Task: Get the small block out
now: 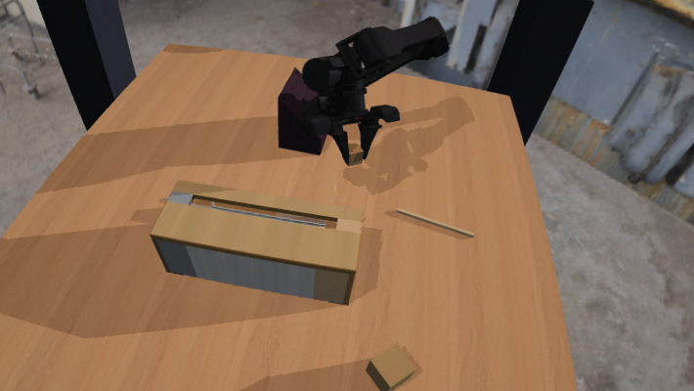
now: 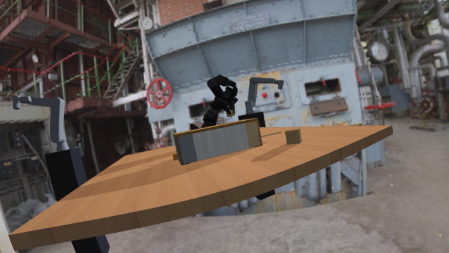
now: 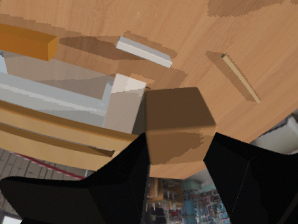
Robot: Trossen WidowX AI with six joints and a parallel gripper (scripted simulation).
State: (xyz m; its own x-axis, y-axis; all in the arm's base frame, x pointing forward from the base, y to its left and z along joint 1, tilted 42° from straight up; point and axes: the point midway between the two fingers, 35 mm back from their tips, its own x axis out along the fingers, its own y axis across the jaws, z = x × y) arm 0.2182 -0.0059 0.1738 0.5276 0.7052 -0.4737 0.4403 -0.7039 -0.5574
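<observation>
My gripper [image 1: 355, 151] [image 2: 231, 112] [image 3: 172, 136] is shut on the small tan block [image 1: 356, 157] [image 2: 233, 112] [image 3: 176, 123]. It holds the block in the air above the table [image 1: 489, 303], behind the box and clear of it. The long tan box [image 1: 259, 239] [image 2: 218, 139] [image 3: 60, 106] with its grey clear front stands in the middle of the table. Its top slot shows the shelf inside, with no block on it.
A thin wooden stick [image 1: 435, 223] [image 3: 240, 76] lies to the right of the box. A larger tan cube [image 1: 391, 368] [image 2: 293, 136] sits near the front right edge. The arm's dark base [image 1: 295, 122] stands behind the box.
</observation>
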